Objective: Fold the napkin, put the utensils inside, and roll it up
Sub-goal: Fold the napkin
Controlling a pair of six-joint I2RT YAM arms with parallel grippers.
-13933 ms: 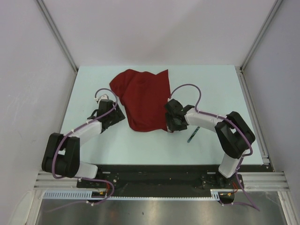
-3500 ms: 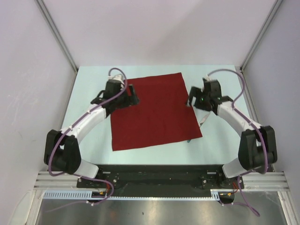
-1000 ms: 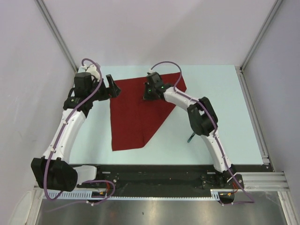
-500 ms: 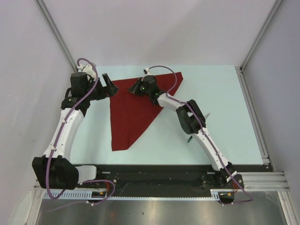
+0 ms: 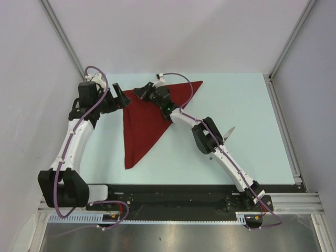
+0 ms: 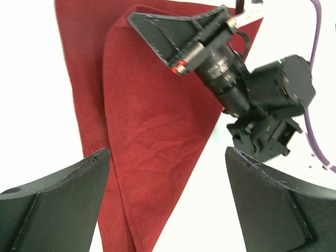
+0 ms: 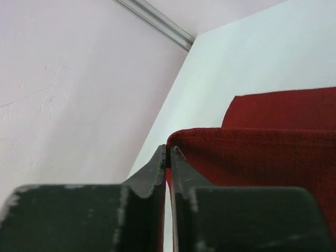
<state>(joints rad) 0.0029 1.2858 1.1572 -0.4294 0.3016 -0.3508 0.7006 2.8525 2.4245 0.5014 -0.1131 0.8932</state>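
Pale mint surface (image 5: 252, 105) is enclosed by grey walls | napkin (image 5: 144, 123) is laid as a folded triangle toward the far-left corner, tip toward the near edge | right end effector (image 5: 137, 92) is closed, a napkin corner pinched near the far edge | left end effector (image 6: 165, 205) is spread wide, nothing held, just beside that corner | utensil (image 5: 229, 131) is seen right of centre, partly hidden under the right arm
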